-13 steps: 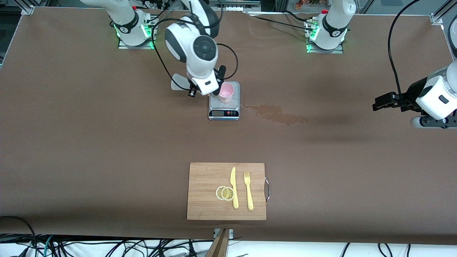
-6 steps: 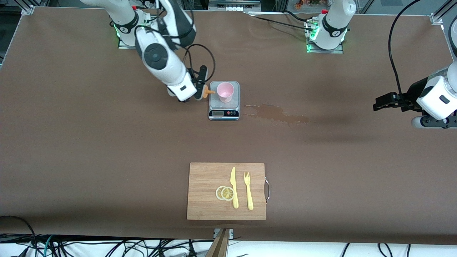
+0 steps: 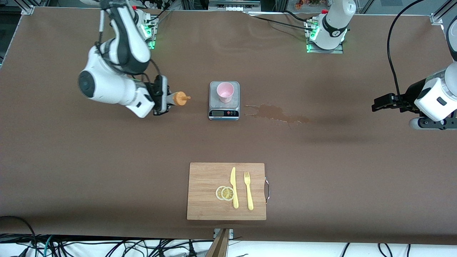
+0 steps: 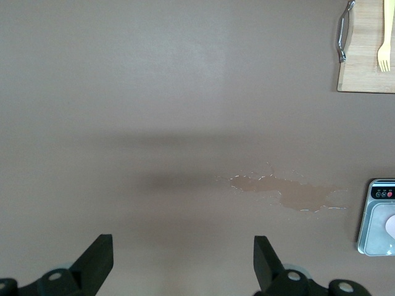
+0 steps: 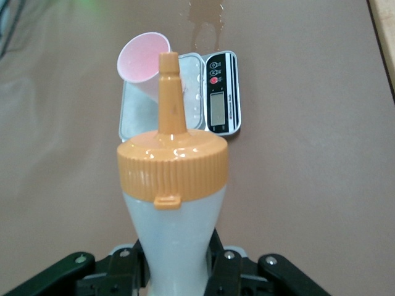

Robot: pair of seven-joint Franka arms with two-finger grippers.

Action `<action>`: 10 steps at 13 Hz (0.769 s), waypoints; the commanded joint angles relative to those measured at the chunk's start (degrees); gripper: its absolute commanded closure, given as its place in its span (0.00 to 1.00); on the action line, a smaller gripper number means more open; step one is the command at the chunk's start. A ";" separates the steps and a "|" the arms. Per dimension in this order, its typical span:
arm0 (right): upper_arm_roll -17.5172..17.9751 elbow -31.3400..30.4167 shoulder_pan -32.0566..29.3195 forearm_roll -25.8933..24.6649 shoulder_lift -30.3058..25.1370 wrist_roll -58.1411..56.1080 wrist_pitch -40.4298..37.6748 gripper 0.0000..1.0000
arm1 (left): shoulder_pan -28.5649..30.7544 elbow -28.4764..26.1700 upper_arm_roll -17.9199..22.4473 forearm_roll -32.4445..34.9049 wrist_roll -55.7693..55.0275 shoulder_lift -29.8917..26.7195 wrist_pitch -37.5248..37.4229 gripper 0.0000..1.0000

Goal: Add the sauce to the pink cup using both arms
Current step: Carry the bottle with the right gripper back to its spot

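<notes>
The right tool (image 5: 176, 271) grips the squeeze bottle (image 5: 174, 246), its orange nozzle cap (image 5: 172, 157) toward the pink cup (image 5: 143, 61) on the scale (image 5: 213, 92).

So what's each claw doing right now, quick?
Right claw: shut on the sauce bottle, beside the scale.
Left claw: open, holding nothing, waiting at its end of the table.

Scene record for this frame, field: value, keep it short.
right gripper: shut on bottle, held over the table toward the right arm's end, nozzle aimed at the cup
left gripper: open, empty, waits over the left arm's end of the table
cup: upright on the scale
spill: brownish wet patch on the table beside the scale, toward the left arm's end
board: nearer the front camera than the scale; holds knife, fork, two lemon slices
</notes>
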 commanded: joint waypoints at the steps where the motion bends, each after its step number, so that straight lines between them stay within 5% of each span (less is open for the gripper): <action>1: 0.37 -0.46 -6.01 3.65 -0.32 -9.59 -4.73 0.75 | -0.36 3.56 0.13 0.88 1.15 1.07 -1.43 0.00; 10: 0.46 2.97 -26.23 22.02 16.62 -47.30 -25.64 0.71 | -0.36 4.72 0.13 1.14 1.15 1.60 -1.43 0.00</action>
